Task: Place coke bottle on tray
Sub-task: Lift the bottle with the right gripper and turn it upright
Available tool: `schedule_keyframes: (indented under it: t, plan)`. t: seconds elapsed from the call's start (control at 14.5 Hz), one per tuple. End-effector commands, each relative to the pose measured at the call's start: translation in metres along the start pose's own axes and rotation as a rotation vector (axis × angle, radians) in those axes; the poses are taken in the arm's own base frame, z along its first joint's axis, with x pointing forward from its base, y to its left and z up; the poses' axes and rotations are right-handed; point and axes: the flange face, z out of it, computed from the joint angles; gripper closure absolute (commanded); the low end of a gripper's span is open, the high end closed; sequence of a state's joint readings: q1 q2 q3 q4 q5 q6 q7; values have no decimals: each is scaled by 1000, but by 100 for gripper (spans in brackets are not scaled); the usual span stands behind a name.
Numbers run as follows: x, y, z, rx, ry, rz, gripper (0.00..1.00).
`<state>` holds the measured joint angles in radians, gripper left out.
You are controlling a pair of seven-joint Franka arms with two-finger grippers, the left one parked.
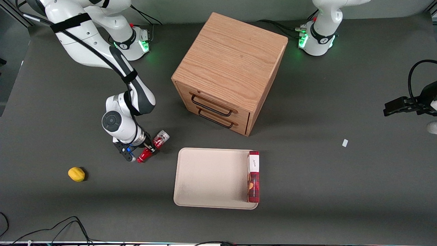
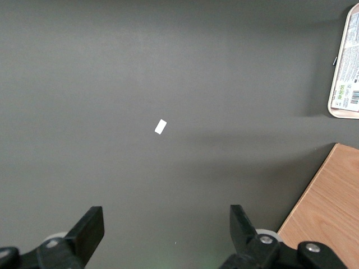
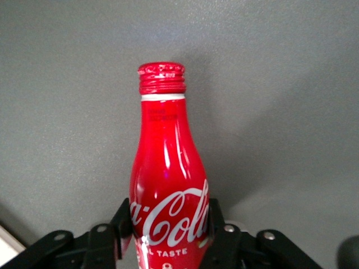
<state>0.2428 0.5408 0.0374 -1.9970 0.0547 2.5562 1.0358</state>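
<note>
The coke bottle (image 1: pixel 153 147) is red with white script, a silver base and a red cap. It is tilted in my right gripper (image 1: pixel 149 147), which is shut on its body, cap end nearer the front camera, base end higher. In the right wrist view the bottle (image 3: pixel 167 179) fills the middle, with a black finger (image 3: pixel 124 221) pressed on each side of the label. The cream-beige tray (image 1: pixel 208 177) lies flat on the table beside the gripper, toward the parked arm's end. The bottle is apart from the tray's rim.
A long red box with a white label (image 1: pixel 253 176) lies on the tray along its edge toward the parked arm. A wooden two-drawer cabinet (image 1: pixel 229 70) stands farther from the front camera than the tray. A yellow lemon (image 1: pixel 76 174) lies toward the working arm's end. A small white scrap (image 1: pixel 345 143) lies near the parked arm.
</note>
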Motion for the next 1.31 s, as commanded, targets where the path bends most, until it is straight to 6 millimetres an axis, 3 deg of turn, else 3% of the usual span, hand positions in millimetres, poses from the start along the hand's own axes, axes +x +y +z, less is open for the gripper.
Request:
schedule_keyframes:
  t: [0.0,0.28,0.48,0.62,0.9,1.1,1.24]
  plan:
    - [2,-2,0,9,16,7,74]
    - [4,-6,-19,27,26,-13,78]
    - [9,-13,-59,11,18,-62,79]
    - [16,-17,-96,-22,-4,-152,79]
    - [39,-36,-190,-67,-44,-280,79]
    - [44,-54,-260,-81,-64,-356,79]
    - [36,-66,-292,-94,-31,-412,79]
